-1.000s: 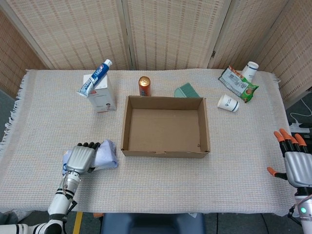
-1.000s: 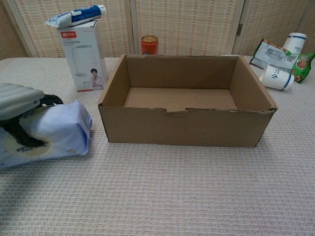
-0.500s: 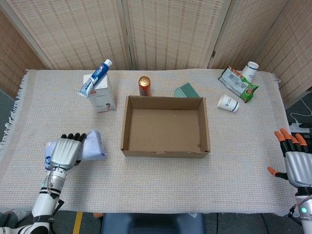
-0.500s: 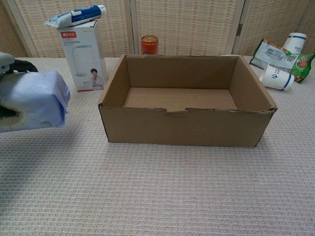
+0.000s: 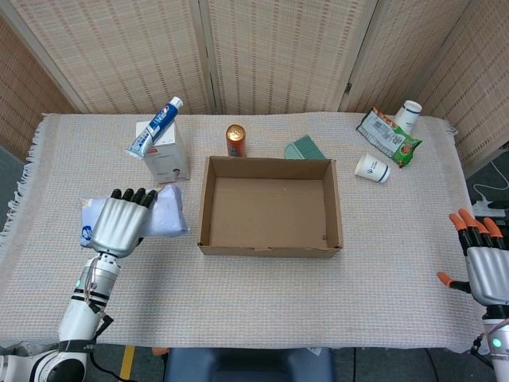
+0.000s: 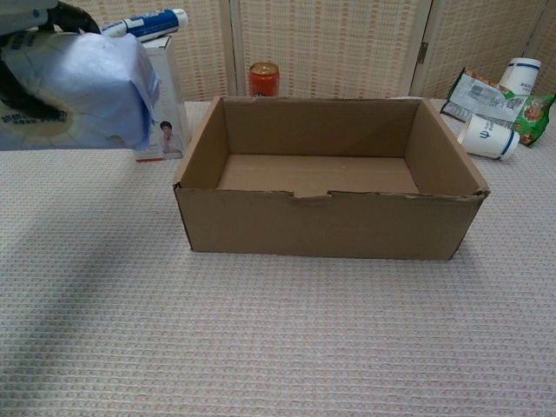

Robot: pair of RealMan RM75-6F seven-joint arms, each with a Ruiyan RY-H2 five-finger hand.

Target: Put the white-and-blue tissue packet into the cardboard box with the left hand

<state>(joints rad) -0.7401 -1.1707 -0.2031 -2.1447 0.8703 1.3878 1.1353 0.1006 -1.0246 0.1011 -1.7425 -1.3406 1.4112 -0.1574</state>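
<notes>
The left hand [image 5: 119, 224] grasps the white-and-blue tissue packet [image 5: 161, 215], fingers curled over its top, holding it clear above the worktop [image 5: 262, 294]. Just to the hand's right stands the open cardboard box [image 5: 270, 205]; the packet is outside it, beside its left wall. Beyond the hand stands a white carton [image 5: 165, 154] with a toothpaste tube [image 5: 157, 126] lying on top. Well apart, at the worktop's far right edge, the right hand [image 5: 484, 264] holds nothing, its orange-tipped fingers spread apart.
</notes>
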